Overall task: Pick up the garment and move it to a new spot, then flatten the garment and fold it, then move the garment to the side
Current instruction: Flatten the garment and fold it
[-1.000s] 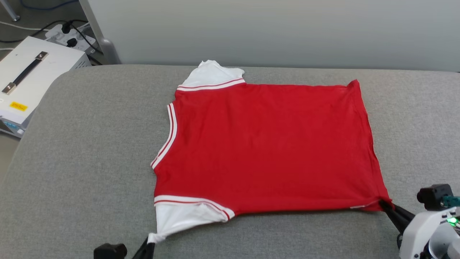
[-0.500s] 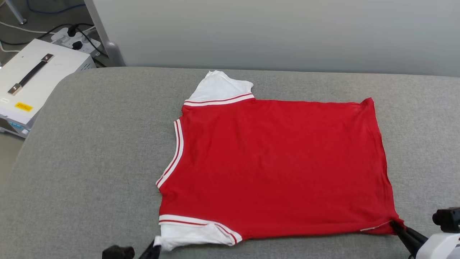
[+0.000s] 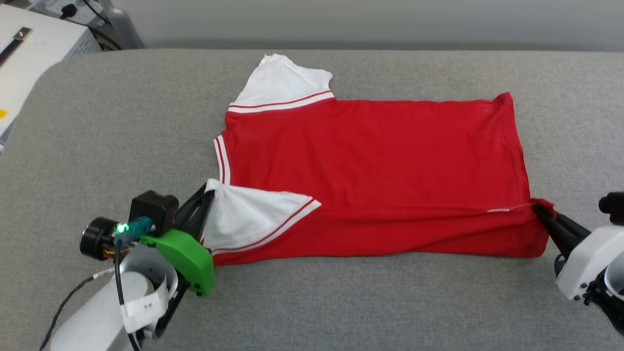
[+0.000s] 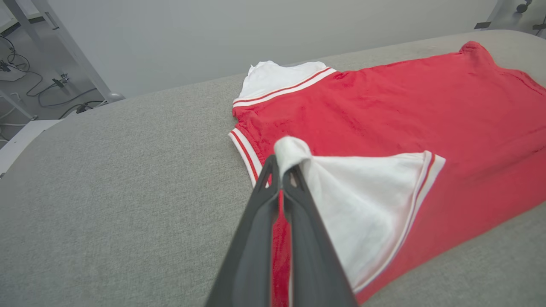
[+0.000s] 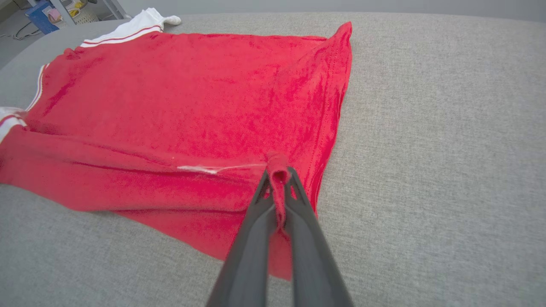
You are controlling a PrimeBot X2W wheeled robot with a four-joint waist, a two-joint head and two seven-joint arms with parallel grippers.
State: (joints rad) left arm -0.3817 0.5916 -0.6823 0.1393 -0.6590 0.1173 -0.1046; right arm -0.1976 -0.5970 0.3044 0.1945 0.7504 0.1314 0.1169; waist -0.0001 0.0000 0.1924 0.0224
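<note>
At the near left of the grey bench (image 3: pixel 122 126), the left fingers (image 3: pixel 202 205) are pressing together on the tip of the near white sleeve (image 3: pixel 248 217) of the garment (image 3: pixel 370 156), touching nothing else. From the left wrist, those fingers (image 4: pixel 269 179) are pinching a small bunch of white cloth, and the sleeve (image 4: pixel 362 200) is draping rightward over the red body (image 4: pixel 384 102), its striped trim lying on the red.

At the near right, the right fingers (image 3: pixel 548 220) are clamping shut on the near hem corner (image 3: pixel 545 204). From the right wrist, a little roll of red cloth (image 5: pixel 278 168) is sitting squeezed between the fingers (image 5: pixel 265 192), and a thin white seam line (image 5: pixel 213 169) is running left from it.

Between the two grips, the near edge of the garment is folding over onto the rest, forming a long doubled band along the near side. The garment (image 5: pixel 192 85) is lying across the middle of the bench with its plain red side up, collar to the left and hem to the right. Its far white sleeve (image 3: pixel 282 80) is spreading flat at the far left corner. A white box (image 3: pixel 34 53) is standing beyond the far left end of the bench.
</note>
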